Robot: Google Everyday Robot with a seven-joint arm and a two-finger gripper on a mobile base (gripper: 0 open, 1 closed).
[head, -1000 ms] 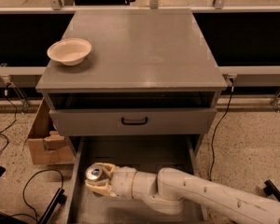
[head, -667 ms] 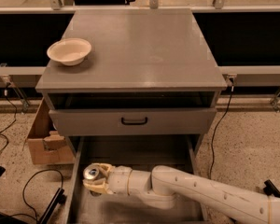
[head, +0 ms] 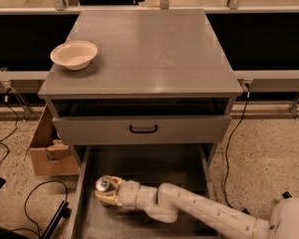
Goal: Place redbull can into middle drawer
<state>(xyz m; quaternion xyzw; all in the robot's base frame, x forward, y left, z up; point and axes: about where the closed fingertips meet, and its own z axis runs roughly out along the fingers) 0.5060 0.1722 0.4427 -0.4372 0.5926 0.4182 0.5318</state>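
The redbull can (head: 103,184), seen by its shiny metal top and pull tab, stands upright inside the open middle drawer (head: 159,166), near the drawer's left wall. My gripper (head: 109,191) is low in the drawer, reaching in from the right on a white arm (head: 199,213). Its cream fingers (head: 107,199) are closed around the can's body. The can's lower part is hidden by the fingers. I cannot tell whether the can rests on the drawer floor.
A grey drawer front with a black handle (head: 143,129) sits above the open tray, slightly pulled out. A cream-white bowl (head: 74,54) is on the cabinet top at the left. A cardboard box (head: 47,151) and black cables (head: 35,203) lie on the floor to the left.
The gripper with the can shifted a little left, then back right, staying by the drawer's left wall. The forearm has sunk slightly lower.
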